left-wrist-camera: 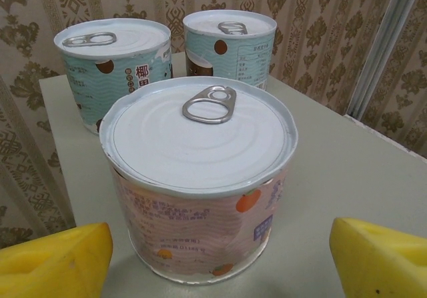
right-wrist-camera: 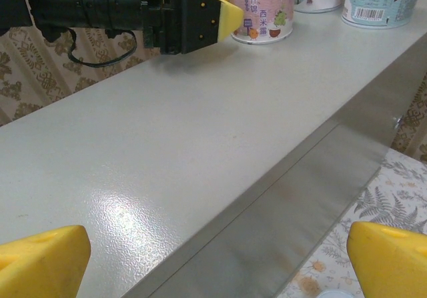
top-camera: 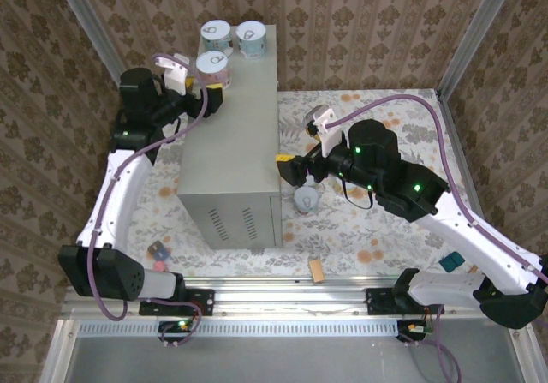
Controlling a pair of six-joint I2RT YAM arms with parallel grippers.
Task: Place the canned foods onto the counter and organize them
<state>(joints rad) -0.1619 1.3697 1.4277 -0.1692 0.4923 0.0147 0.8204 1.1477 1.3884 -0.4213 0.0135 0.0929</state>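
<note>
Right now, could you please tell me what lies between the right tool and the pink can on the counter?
Nothing: the right wrist view shows a bare stretch of counter top between the right tool and the pink can.

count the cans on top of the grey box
3. One blue can at the far left corner, another blue can beside it on the right, a pink can just nearer. None looks hidden.

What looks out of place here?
One can sits down on the flowery floor beside the grey box, while three other cans stand neatly on top at its far end. Nothing looks spilled or dented.
</note>
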